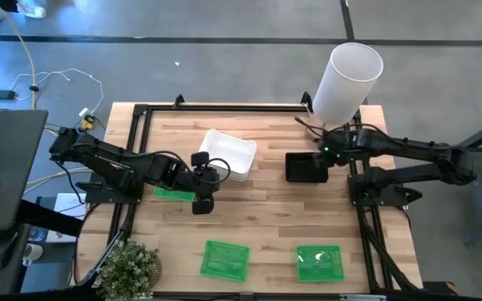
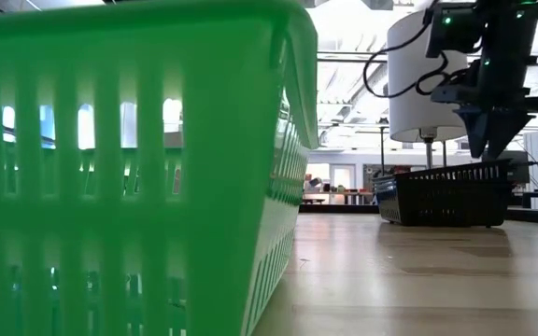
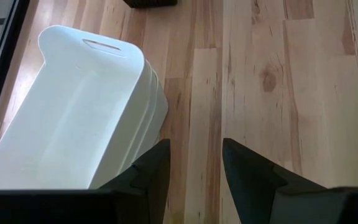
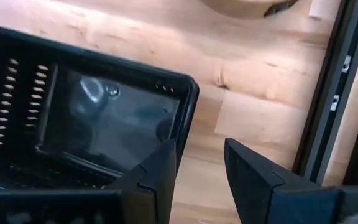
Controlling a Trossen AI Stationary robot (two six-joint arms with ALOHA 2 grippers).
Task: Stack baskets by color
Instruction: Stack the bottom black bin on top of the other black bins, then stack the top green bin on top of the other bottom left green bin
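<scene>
A stack of shallow white plastic baskets sits mid-counter, a black slotted plastic basket to its right, two bright green slotted baskets along the near edge and another under the left arm. All look light, stiff and thin-walled, best pinched at a rim. The left hand hovers beside the white stack, fingers apart and empty; the right hand hovers above the black basket's rim, unclosed, over the wooden counter.

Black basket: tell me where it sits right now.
In the high view the black basket sits on the table's right side, right of the white basket, with the right hand at its right edge.
</scene>
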